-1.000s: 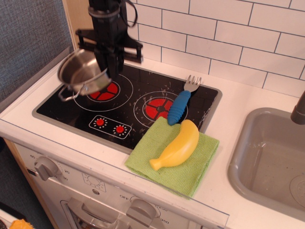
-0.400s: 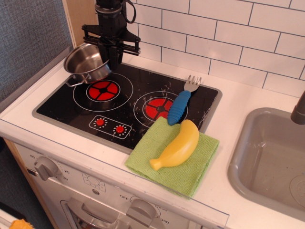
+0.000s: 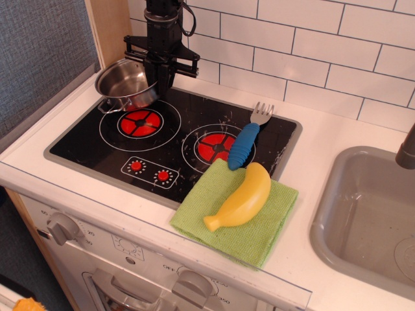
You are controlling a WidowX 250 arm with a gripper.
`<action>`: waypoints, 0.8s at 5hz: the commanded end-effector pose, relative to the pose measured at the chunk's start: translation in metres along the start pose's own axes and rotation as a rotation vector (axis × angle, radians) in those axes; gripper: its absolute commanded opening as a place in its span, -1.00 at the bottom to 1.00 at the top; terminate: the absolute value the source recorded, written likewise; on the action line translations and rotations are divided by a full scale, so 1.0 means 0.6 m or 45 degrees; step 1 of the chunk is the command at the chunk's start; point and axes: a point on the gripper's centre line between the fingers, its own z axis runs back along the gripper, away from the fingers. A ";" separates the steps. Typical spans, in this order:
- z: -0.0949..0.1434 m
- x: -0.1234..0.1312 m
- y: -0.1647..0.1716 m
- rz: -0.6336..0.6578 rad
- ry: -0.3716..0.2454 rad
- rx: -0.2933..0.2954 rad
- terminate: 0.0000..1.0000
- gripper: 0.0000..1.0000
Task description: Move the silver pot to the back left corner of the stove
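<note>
The silver pot (image 3: 124,84) is at the back left corner of the black stove (image 3: 84,148), just behind the left burner (image 3: 139,122). It is slightly tilted, and I cannot tell whether its base touches the cooktop. My gripper (image 3: 156,83) comes down from above and is shut on the pot's right rim. The fingertips are partly hidden by the pot's wall.
A blue-handled fork (image 3: 245,142) lies across the right burner (image 3: 214,148). A yellow banana (image 3: 243,196) lies on a green cloth (image 3: 259,230) at the stove's front right corner. A grey sink (image 3: 363,220) is at the right. A wooden panel (image 3: 107,29) and the tiled wall stand close behind the pot.
The gripper has carried the pot back and to the right, from over the stove's left edge to the back left corner, and lowered it. The pot is less tilted now.
</note>
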 end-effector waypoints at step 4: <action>0.148 -0.025 -0.046 -0.109 -0.205 -0.069 -1.00 1.00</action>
